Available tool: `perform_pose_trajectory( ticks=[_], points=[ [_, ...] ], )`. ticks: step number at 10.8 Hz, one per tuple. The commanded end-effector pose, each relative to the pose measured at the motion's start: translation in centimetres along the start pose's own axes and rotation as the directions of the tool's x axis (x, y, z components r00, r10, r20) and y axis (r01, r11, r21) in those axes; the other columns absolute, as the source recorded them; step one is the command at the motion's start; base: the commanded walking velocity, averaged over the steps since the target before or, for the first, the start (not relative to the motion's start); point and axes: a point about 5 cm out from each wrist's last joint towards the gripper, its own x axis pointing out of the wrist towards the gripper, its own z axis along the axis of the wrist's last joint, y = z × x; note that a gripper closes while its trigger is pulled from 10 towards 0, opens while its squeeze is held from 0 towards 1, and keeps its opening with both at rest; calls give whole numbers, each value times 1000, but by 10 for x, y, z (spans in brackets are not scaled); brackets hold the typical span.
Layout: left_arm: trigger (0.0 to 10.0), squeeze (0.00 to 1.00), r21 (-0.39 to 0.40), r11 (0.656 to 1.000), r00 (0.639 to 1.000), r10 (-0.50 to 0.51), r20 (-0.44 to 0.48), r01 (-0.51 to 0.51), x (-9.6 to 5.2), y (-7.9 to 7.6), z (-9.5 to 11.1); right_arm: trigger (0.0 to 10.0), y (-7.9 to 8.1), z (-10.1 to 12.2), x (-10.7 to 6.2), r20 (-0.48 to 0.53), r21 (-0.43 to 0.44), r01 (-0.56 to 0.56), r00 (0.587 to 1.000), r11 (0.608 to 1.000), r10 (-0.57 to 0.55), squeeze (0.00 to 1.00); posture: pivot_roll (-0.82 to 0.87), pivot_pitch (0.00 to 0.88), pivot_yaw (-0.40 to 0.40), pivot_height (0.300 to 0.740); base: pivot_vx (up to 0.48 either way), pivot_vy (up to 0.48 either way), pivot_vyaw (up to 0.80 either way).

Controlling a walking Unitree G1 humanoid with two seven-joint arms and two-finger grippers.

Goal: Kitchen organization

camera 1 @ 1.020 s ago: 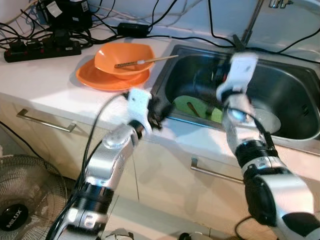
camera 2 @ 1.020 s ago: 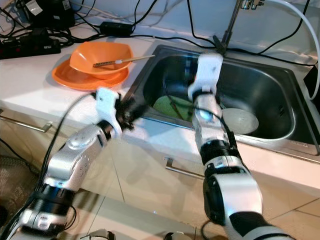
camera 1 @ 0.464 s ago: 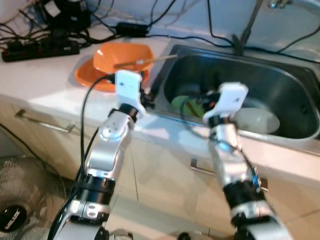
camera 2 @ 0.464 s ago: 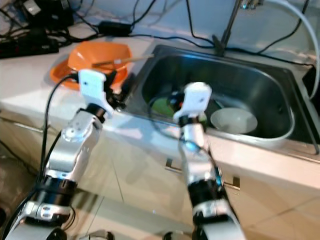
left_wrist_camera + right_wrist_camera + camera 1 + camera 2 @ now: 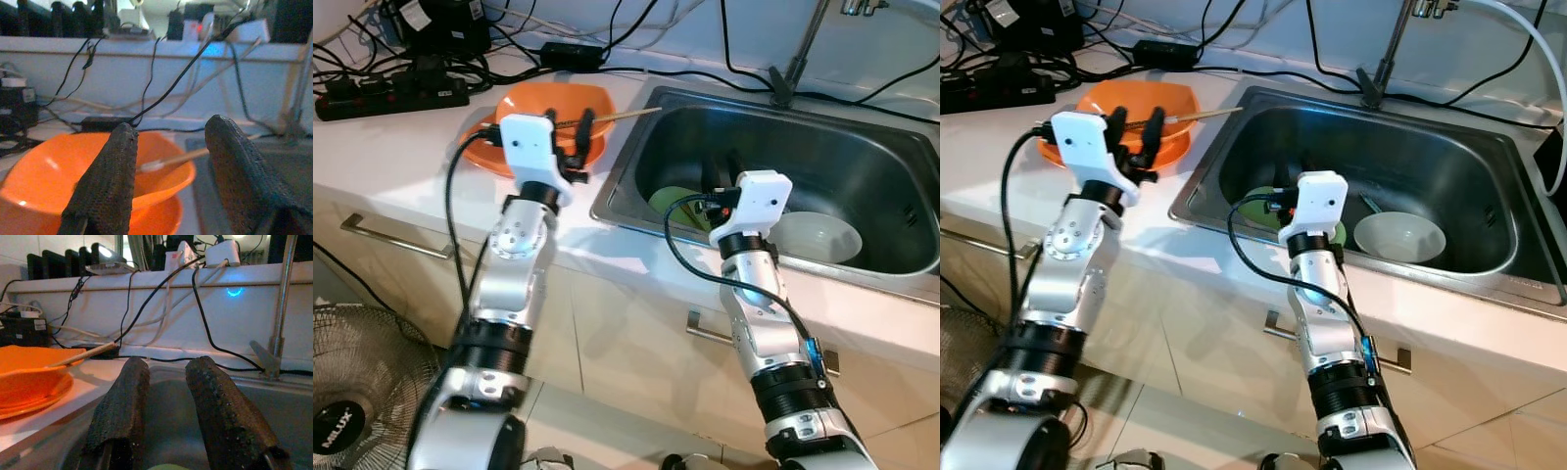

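A fan point(image 5: 352, 392) on the floor left of the sink point(image 5: 862, 127) carries white lettering that reads "MILUX". The orange bowl point(image 5: 524, 108) sits on an orange plate point(image 5: 1058, 149) just left of the sink (a chopstick point(image 5: 622, 115) rests across it). My left gripper point(image 5: 570, 140) hovers over the bowl, fingers apart, empty. My right gripper point(image 5: 164, 406) reaches into the sink above a green dish point(image 5: 1258, 208), fingers slightly apart, empty.

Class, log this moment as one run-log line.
left gripper: open, at orange bowl | right gripper: open, over sink | holding: nothing
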Motion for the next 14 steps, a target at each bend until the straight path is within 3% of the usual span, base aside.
perform_pose_trajectory(
  ticks=[1,2,4,5,6,11,14],
  points=[
    [10000,0,16,1000,1000,3,5,-3,4,1,2,10000,0,1,0,-4,-9,3,1000,1000,-3,0,93,63,-37,740,0,0,0],
    [10000,0,-9,999,999,-32,-27,31,11,-2,0,10000,2,0,0,-12,-8,-1,1000,1000,1,0,95,58,-36,740,0,0,0],
    [10000,0,-189,982,999,-34,-25,28,19,-3,3,10000,7,1,1,-9,2,-6,1000,1000,6,0,88,45,-31,740,0,0,0],
    [10000,0,-225,974,999,-17,-30,10,20,1,1,10000,7,0,1,-12,3,-6,1000,1000,6,0,90,42,-31,740,0,0,0],
    [10000,0,-240,970,999,19,-39,-28,22,15,3,10000,6,-1,0,-17,1,-5,1000,1000,5,0,93,38,-31,740,0,0,0],
    [10000,0,-215,970,990,95,-105,-116,12,46,-1,10000,7,-1,1,-24,4,-2,1000,1000,2,0,106,58,-34,740,0,0,0],
    [10000,0,-241,969,982,4,-187,-50,12,46,-9,10000,6,-1,2,-24,4,5,1000,1000,-5,0,108,64,-34,740,0,0,0]
  ],
)
